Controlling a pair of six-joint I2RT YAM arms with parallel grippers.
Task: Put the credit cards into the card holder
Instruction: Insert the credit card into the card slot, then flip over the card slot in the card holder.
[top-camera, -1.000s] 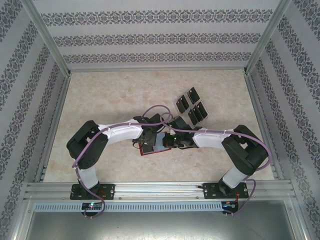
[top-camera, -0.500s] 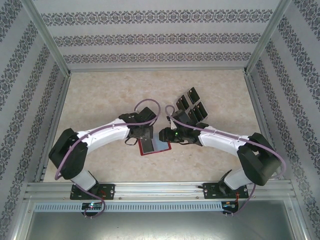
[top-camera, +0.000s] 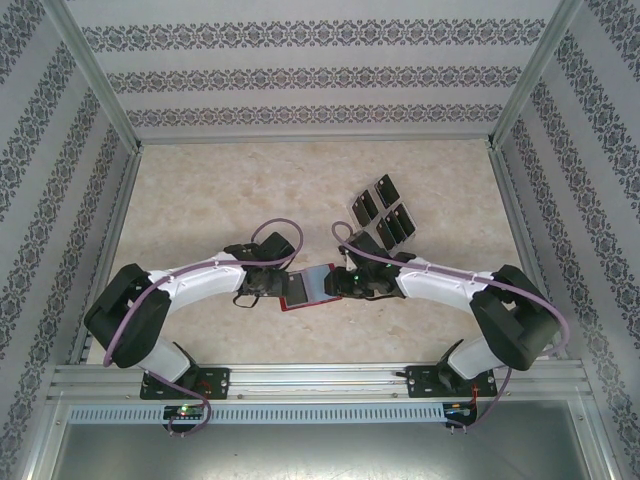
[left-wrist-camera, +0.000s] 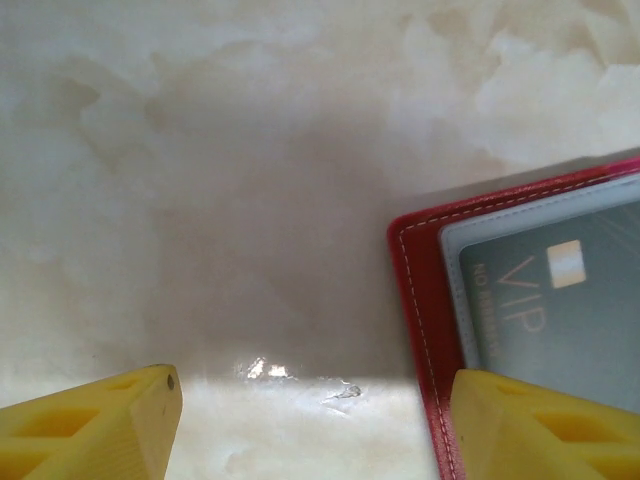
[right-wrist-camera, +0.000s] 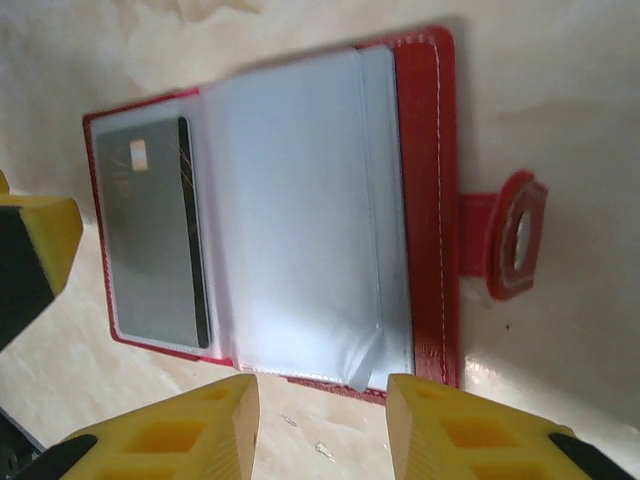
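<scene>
We log the wallet (top-camera: 308, 288) on the table (top-camera: 200, 200) between the left gripper (left-wrist-camera: 310, 425) and right gripper (right-wrist-camera: 322, 425), one card (right-wrist-camera: 150, 235) in it. More cards (top-camera: 383, 210) lie behind it, to the right.

The left arm (top-camera: 195, 282) and right arm (top-camera: 440, 285) are bent inward and held low, their ends nearly meeting. The left gripper (left-wrist-camera: 320, 430) is spread wide (yellow fingers (left-wrist-camera: 100, 425) far apart); the right gripper (right-wrist-camera: 320, 425) is parted less widely.

A beige marbled tabletop (top-camera: 200, 200) sits inside an aluminium frame (top-camera: 320, 380), enclosed by patterned wallpaper walls (top-camera: 320, 60).
</scene>
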